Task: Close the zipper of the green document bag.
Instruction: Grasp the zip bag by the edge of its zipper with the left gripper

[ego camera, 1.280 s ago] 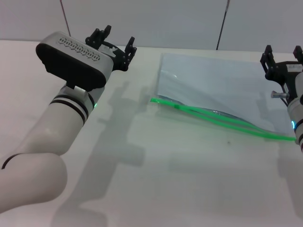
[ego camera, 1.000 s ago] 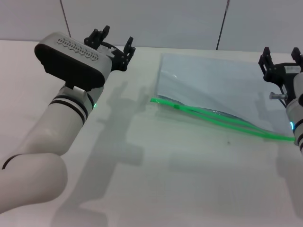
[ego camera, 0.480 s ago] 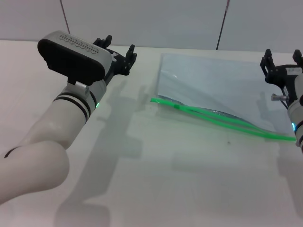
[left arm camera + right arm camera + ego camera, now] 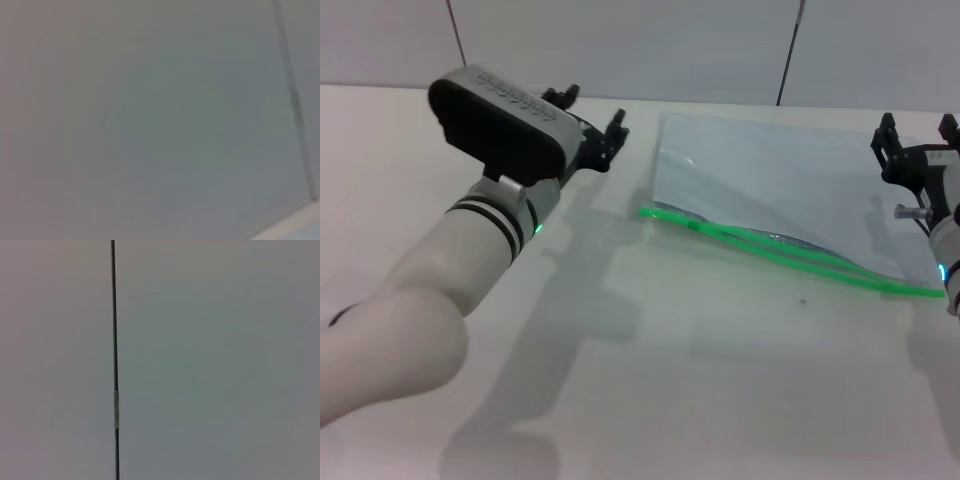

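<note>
The green document bag (image 4: 775, 190) is lying flat on the white worktop (image 4: 700, 380), over toward the right half, a translucent pale blue-grey pouch with nothing I can make out inside it. The zipper (image 4: 790, 250) runs along the long edge closest to the robot, and it's clearly not shut: the two bright green strips sit together at the left corner then split apart through the middle of the run, so the mouth gapes a bit there, and they come back together toward the far right end. There's a small green slider (image 4: 692, 226) near the left end of the strip. The left claw (image 4: 592, 118) hangs just off the bag's upper left corner, not touching it, fingers spread and holding nothing, with the big white arm trailing back across the left side of the worktop. The right claw (image 4: 915, 140) is up by the bag's right edge near the far corner, also spread apart and empty; can't tell if it's actually over the plastic or just beside it. Room-wise, there's lots of bare worktop in front of the zipper edge and to the left under the left arm, while the bag's far edge sits close to the back wall (image 4: 620, 40). Both wrist views just show blank grey wall with a dark seam, so no help there.
</note>
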`<action>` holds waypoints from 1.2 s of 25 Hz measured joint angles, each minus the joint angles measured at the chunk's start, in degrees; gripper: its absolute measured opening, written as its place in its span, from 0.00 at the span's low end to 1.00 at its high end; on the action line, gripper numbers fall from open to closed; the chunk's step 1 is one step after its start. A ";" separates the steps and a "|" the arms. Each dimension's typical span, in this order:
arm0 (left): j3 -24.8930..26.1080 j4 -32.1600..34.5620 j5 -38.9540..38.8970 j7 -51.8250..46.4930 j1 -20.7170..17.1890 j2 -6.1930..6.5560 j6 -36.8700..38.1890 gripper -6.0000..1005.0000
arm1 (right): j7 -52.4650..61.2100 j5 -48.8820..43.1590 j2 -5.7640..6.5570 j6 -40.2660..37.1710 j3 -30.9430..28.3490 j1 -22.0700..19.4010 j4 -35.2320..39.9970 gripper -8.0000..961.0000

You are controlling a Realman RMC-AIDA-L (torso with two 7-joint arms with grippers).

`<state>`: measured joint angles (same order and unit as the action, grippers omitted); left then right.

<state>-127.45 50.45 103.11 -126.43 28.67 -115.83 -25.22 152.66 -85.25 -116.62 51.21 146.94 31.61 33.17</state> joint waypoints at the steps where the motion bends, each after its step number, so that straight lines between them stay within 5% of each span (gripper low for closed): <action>1: 0.93 1.60 -0.02 2.21 -0.72 0.08 2.21 0.62 | 0.00 0.00 0.00 -0.18 -0.02 -0.01 -0.06 0.76; 7: 10.27 15.28 0.39 16.92 -7.49 0.27 22.69 0.62 | 0.00 0.00 -0.01 -1.27 -0.26 0.06 -0.23 0.76; 14: 17.70 22.10 3.12 23.88 -10.91 0.35 37.96 0.62 | 0.00 0.00 -0.01 -1.42 -0.26 -0.03 -0.56 0.76; 22: 23.93 26.93 23.32 17.42 -9.66 -0.15 56.32 0.62 | 0.00 0.00 -0.01 -2.94 -0.44 0.37 -0.93 0.76; 30: 23.52 27.11 37.25 10.65 -6.67 -0.33 61.81 0.62 | 0.00 0.00 -0.01 -3.54 -0.44 0.60 -0.91 0.76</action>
<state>-103.93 77.57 140.35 -115.78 22.00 -116.16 36.59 152.66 -85.25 -116.63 47.67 146.50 32.21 32.26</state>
